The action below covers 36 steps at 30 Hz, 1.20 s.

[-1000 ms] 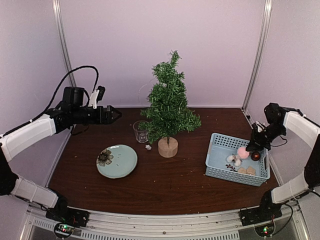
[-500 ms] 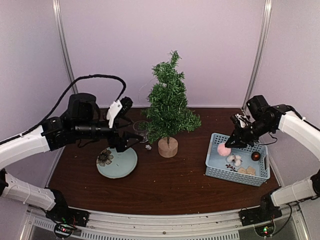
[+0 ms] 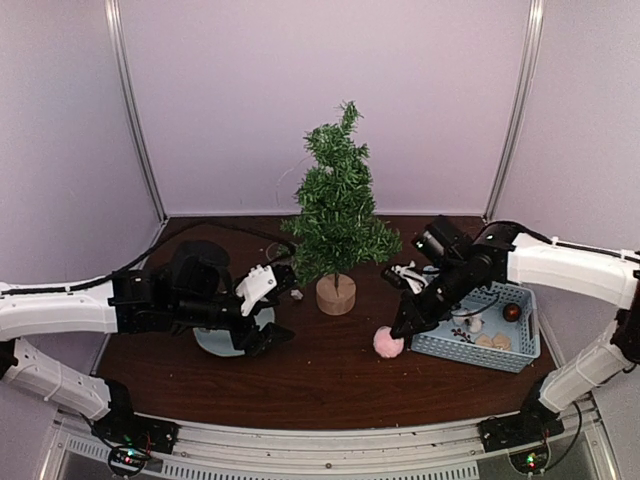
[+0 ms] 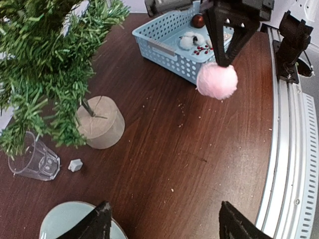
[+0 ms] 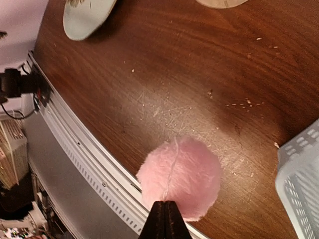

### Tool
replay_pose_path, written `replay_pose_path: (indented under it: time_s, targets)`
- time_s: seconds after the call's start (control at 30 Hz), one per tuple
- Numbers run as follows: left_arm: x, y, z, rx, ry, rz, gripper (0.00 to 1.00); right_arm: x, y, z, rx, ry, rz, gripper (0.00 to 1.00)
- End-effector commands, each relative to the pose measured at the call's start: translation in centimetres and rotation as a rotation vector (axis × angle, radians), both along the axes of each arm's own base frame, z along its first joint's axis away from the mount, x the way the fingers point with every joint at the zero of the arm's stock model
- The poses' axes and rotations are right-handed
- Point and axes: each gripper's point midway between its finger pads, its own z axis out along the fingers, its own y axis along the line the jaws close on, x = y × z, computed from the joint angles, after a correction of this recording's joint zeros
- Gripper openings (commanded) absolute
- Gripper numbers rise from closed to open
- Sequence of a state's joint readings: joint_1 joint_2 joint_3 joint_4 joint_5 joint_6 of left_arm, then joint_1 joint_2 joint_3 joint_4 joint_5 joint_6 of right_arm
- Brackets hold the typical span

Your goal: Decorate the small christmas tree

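Note:
The small christmas tree (image 3: 337, 215) stands upright on its round wooden stump (image 3: 336, 294) at mid-table; the left wrist view has its branches (image 4: 50, 64) at the left. A fluffy pink pompom (image 3: 388, 343) hangs by its thin thread from my right gripper (image 3: 402, 326), just above the table, in front of the tree and left of the basket. In the right wrist view the shut fingertips (image 5: 164, 211) pinch the thread over the pompom (image 5: 180, 178). My left gripper (image 3: 275, 335) is open and holds nothing, well above the table at the plate's right edge. It faces the pompom (image 4: 217, 80).
A blue basket (image 3: 480, 358) at the right holds a dark red ball (image 3: 511, 312), white cotton pieces (image 3: 472, 322) and other ornaments. A pale green plate (image 4: 60, 221) lies under the left arm. A drinking glass (image 4: 35, 162) and a small white piece (image 4: 75, 165) sit left of the stump.
My right arm lifted the pink pompom out of the basket and carried it left, over the table. My left arm swung from the back left down over the plate, its jaws narrowing a little.

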<state>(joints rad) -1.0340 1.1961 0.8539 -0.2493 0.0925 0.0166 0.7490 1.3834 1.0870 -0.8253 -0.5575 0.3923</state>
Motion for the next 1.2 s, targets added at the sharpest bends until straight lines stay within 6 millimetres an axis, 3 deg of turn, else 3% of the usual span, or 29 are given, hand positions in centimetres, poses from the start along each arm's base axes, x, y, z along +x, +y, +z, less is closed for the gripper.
replay_pose_path:
  time_s: [0.0,0.2,0.3,0.4,0.47,0.57,0.7,0.83,1.03,1.17]
  targets:
    - [0.3,1.6,1.1,-0.059,-0.035,0.083,0.73,-0.2,3.8,-2.2,-0.091,-0.103,0.176,0.00]
    - [-0.1,3.2,-1.1,-0.015,-0.006,0.116,0.71,-0.5,9.1,-6.2,-0.195,-0.138,0.382,0.00]
    - [-0.5,3.6,-1.9,0.005,0.004,0.106,0.71,-0.3,11.4,-6.9,-0.188,-0.146,0.428,0.00]
    - [-1.0,3.8,-2.6,0.031,0.003,0.076,0.70,-0.1,12.4,-7.4,-0.187,-0.150,0.449,0.00]
    - [-1.6,3.6,-3.2,0.054,0.013,0.034,0.70,0.1,12.6,-7.5,-0.193,-0.154,0.458,0.07]
    - [-2.1,3.1,-3.8,0.096,0.016,-0.034,0.70,0.5,12.5,-6.5,-0.203,-0.176,0.457,0.25]
    - [-2.9,1.7,-4.1,0.132,0.036,-0.141,0.70,1.0,12.0,-3.6,-0.193,-0.230,0.431,0.49]
    - [-3.8,0.1,-4.5,0.177,0.053,-0.274,0.65,1.1,10.5,-0.4,-0.176,-0.282,0.368,0.61]
    - [-3.8,-4.1,-4.2,0.173,0.099,-0.417,0.45,0.8,5.2,0.9,-0.158,-0.280,0.206,0.63]
    - [-3.0,-6.8,-4.9,0.179,0.135,-0.451,0.34,0.7,2.0,1.4,-0.121,-0.290,0.089,0.63]
